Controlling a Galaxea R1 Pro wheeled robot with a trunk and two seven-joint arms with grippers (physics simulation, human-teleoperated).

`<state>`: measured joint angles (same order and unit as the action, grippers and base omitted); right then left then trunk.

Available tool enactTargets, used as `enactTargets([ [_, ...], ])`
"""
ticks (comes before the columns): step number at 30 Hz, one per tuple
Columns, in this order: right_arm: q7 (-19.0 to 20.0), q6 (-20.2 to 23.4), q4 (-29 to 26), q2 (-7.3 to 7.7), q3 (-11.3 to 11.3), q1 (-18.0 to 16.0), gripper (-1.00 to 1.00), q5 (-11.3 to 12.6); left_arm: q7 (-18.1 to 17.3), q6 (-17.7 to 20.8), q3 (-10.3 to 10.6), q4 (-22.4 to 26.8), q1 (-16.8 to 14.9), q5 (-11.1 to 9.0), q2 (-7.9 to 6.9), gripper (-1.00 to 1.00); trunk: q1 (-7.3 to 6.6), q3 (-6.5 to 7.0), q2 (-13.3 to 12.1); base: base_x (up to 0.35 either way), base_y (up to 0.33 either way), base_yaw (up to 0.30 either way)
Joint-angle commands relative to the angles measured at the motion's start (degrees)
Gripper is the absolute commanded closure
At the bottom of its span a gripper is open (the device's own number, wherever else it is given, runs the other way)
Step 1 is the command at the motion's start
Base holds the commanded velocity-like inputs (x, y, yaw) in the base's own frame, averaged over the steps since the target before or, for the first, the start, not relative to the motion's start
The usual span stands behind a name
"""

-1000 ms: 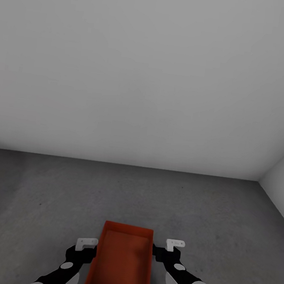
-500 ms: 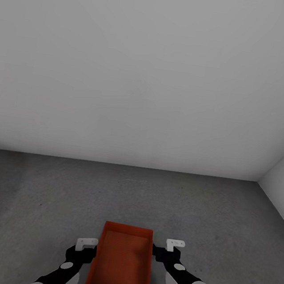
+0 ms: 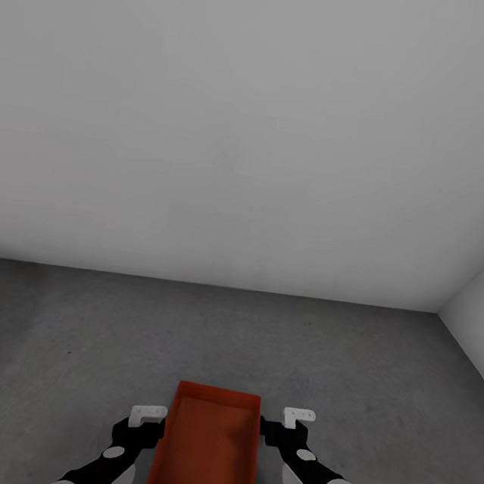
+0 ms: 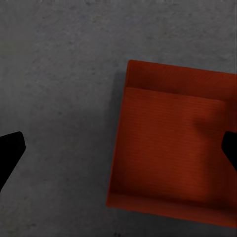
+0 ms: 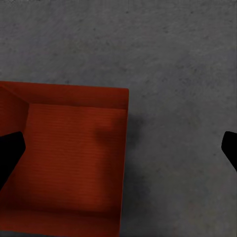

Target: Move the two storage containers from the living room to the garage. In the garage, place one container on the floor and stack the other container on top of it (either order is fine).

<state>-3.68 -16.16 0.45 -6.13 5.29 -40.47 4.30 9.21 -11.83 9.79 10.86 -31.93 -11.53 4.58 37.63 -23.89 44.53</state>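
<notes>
One red container point(image 3: 207, 451) sits on the grey garage floor point(image 3: 68, 341) before a white wall, between the left hand point(image 3: 148, 418) and right hand point(image 3: 285, 422), both spread open, ungripping; lifting away straight up should avoid nudging it.

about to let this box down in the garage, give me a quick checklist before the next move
1. Room is the garage, dark concrete floor ahead: ok.
2. Storage container between both end effectors: ok.
3. Left end effector open, straddling a side wall: ok.
4. Right end effector open, straddling the opposite wall: ok.
5. Container already resting on the floor: ok.
6. Second container in place for stacking: none in view.
</notes>
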Motion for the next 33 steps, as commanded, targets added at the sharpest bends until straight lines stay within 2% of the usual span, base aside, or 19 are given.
enactTargets([
  [1, -0.19, -0.19, 0.07, -0.02, 0.5, -0.05, -1.0, 0.44, 0.28, -0.21, 0.5, -0.05, -0.02, -0.52, -0.01, -1.0, 0.01, 0.03, 0.05, 0.0, 0.0, 0.0],
  [7, -0.26, -0.19, 0.07, -0.02, 0.5, -0.05, -1.0, 0.44, 0.28, -0.66, 0.5, -0.08, -0.04, -0.53, -0.01, -1.0, 0.01, 0.58, 0.05, 0.0, 0.0, 0.0],
  [16, -0.24, -0.19, 0.07, -0.02, 0.51, -0.05, -1.0, 0.44, 0.28, -3.45, 0.5, -0.78, -0.03, -0.59, 0.07, -1.0, 0.01, 1.41, 0.05, 0.0, 0.0, 0.0],
  [33, -0.24, -0.19, 0.07, -0.02, 0.47, -0.05, -1.0, 0.44, 0.28, -3.64, 0.52, -0.84, -0.03, -0.6, 0.08, -1.0, 0.01, 2.97, 0.05, 0.0, 0.0, 0.0],
])
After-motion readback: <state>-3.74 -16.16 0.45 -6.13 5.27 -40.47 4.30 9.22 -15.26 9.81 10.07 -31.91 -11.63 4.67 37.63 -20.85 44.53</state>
